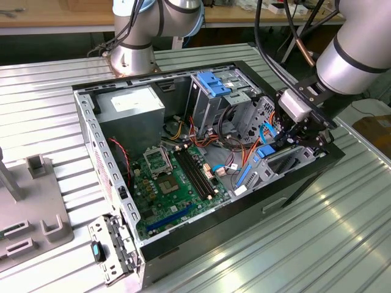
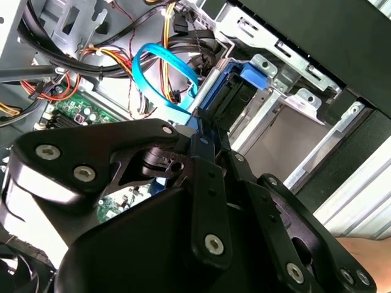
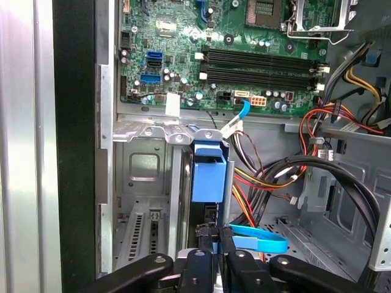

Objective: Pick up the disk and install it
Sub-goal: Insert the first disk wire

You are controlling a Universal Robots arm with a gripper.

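The black multi-link claw (image 1: 293, 141) on the silver robot arm (image 1: 354, 55) is hanging over the side of the open black computer case (image 1: 287, 204) that lies at the exterior view's right. It is clenching on the disk (image 1: 264, 152), a flat dark grey hard drive framed by bright blue plastic rails. In the first wrist view the claw (image 3: 215, 239) is pinching a thin part at the edge of the disk (image 3: 208, 174), which is standing on edge and showing its blue end. The disk is sitting in the slot of the bare grey metal drive cage (image 3: 143, 165), just beside the case wall. In the second wrist view the claw (image 2: 204, 133) is meeting the disk (image 2: 235, 91) at its blue rail. A light blue flat cable (image 2: 156, 67) is looping just beside the disk, with bundles of black, orange and yellow wires (image 3: 287, 168) running close by. The green motherboard (image 1: 177, 183) is lying on the case floor, well apart from the claw. The case is resting on a ribbed grey metal table (image 1: 317, 256).
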